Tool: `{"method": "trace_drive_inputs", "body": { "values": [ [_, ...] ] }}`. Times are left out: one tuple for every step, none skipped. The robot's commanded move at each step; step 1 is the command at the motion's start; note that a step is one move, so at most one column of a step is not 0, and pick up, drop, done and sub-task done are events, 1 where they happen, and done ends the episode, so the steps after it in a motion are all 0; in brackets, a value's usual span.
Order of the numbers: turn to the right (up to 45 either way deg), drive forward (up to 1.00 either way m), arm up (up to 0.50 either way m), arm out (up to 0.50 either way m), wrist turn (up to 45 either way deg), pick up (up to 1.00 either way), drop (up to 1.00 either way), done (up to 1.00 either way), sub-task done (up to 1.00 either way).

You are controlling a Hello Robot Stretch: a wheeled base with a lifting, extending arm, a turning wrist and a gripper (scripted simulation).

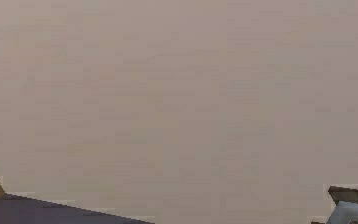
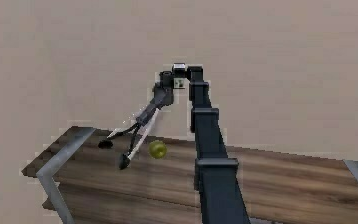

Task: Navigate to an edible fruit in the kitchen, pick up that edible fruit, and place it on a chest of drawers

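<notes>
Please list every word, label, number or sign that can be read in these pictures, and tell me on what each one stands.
No text can be read.
The two white squares at the arm's far end bear black marks, too small to make out as letters or digits.
The wall, the wooden tabletop and the small yellow-green round thing show no writing.

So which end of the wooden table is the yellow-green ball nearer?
The end at the arm side view's left: the ball shows left of the arm, toward that end.
</notes>
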Motion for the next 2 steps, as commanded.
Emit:
{"method": "trace_drive_inputs", "body": {
  "values": [
    [0.0,0.00,0.00,0.00,45.0,0.00,0.00,0.00,0.00],
    [0.0,0.00,0.00,0.00,45.0,0.00,0.00,0.00,0.00]
  ]
}}
